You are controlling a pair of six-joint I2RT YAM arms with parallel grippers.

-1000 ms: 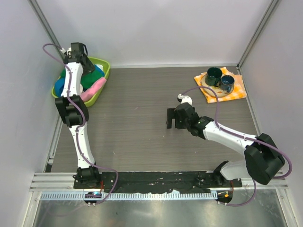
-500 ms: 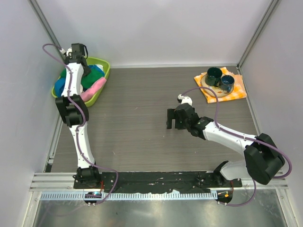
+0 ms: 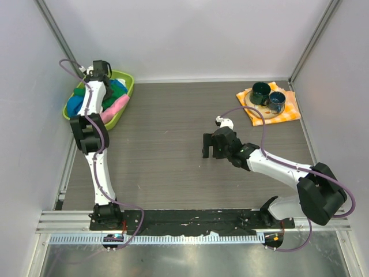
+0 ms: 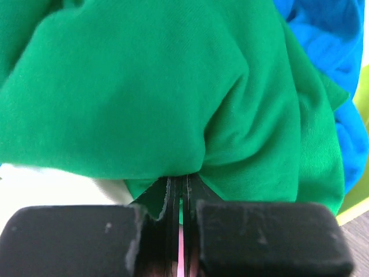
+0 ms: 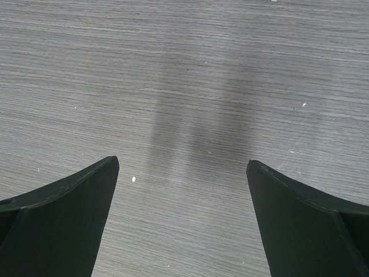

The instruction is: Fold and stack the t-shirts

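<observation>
The t-shirts lie bunched in a lime-green basket (image 3: 129, 85) at the back left. Green t-shirt (image 3: 117, 88), pink t-shirt (image 3: 119, 106) and blue t-shirt (image 3: 73, 105) all show there. My left gripper (image 3: 101, 73) reaches down into the basket. In the left wrist view its jaws are pressed together on a fold of the green t-shirt (image 4: 144, 86), at the left gripper (image 4: 180, 187). A blue t-shirt (image 4: 326, 40) lies to the right and white cloth (image 4: 40, 184) to the lower left. My right gripper (image 3: 211, 148) hovers open over bare table, with nothing between the jaws of the right gripper (image 5: 183, 167).
An orange-and-white checkered cloth (image 3: 290, 111) lies at the back right and carries two dark mugs (image 3: 260, 92) (image 3: 277, 101). Enclosure walls stand close on the left, back and right. The basket sits tight against the left wall.
My left gripper has shut on the green t-shirt and has moved lower into the basket. The right arm has not moved.
</observation>
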